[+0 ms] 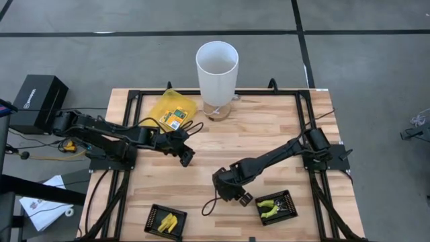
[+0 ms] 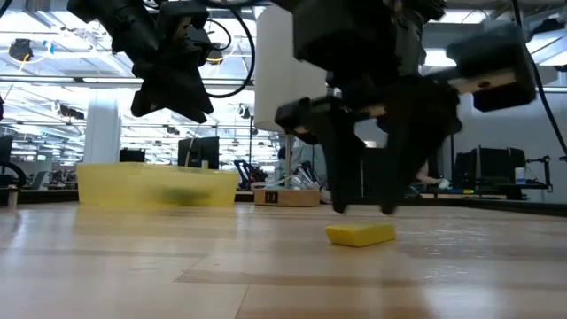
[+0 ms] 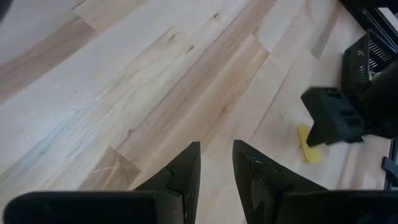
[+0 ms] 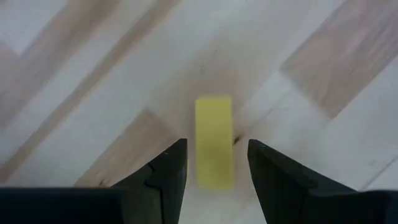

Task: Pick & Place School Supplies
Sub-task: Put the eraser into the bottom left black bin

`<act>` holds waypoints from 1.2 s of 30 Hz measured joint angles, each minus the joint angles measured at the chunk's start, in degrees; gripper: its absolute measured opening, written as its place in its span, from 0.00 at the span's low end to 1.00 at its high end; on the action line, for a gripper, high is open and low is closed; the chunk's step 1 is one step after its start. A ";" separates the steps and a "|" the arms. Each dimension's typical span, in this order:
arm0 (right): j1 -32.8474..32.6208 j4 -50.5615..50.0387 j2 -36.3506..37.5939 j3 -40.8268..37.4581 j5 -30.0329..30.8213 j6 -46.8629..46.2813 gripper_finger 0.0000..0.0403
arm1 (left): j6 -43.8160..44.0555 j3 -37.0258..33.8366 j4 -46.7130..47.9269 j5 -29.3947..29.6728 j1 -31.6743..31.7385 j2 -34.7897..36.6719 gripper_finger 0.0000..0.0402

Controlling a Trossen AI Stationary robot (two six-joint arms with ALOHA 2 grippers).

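We hang our right pincer [image 4: 211, 171] open and empty astride the yellow oblong piece [image 4: 214, 149] on the surface [image 1: 269, 128], lined up to grasp it, while our left pincer [image 3: 216, 168] waits part-open, empty.

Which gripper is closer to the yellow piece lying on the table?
Right. The right gripper hangs open directly over the yellow piece; the left gripper hovers open, farther off toward the pouch side.

Looks like a robotics lab or open industrial workspace. Butcher-block table [image 1: 269, 134] bolted into a black metal frame [image 1: 127, 101], standing on a smooth grey floor. Beyond the table's far edge, in the low view: long hall with ceiling strip lights [image 2: 53, 40], white columns [image 2: 102, 133], monitors [image 2: 199, 151] and cluttered workbenches.
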State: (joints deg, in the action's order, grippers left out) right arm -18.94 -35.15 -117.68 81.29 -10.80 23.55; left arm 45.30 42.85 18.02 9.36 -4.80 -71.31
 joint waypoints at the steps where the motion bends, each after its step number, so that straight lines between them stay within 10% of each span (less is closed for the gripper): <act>1: -0.02 1.01 -0.59 0.23 -0.12 -0.03 0.40 | 0.00 -0.02 -0.03 0.10 0.00 0.00 0.22; 16: 1.77 4.33 -3.41 0.14 -0.61 -3.58 0.39 | 2.43 -6.90 -3.05 -0.35 0.00 0.02 0.22; 23: 5.77 4.13 -3.29 0.19 -1.16 -5.17 0.07 | 2.56 -8.48 -5.42 -0.39 0.00 0.02 0.22; 36: 9.34 3.53 -3.72 5.38 -2.70 -5.42 0.00 | 2.60 -8.48 -8.66 -1.19 0.00 0.02 0.22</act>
State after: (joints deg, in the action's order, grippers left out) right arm -9.60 -31.62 -121.39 86.67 -13.49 18.13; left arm 47.90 34.37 9.36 8.18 -4.80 -71.29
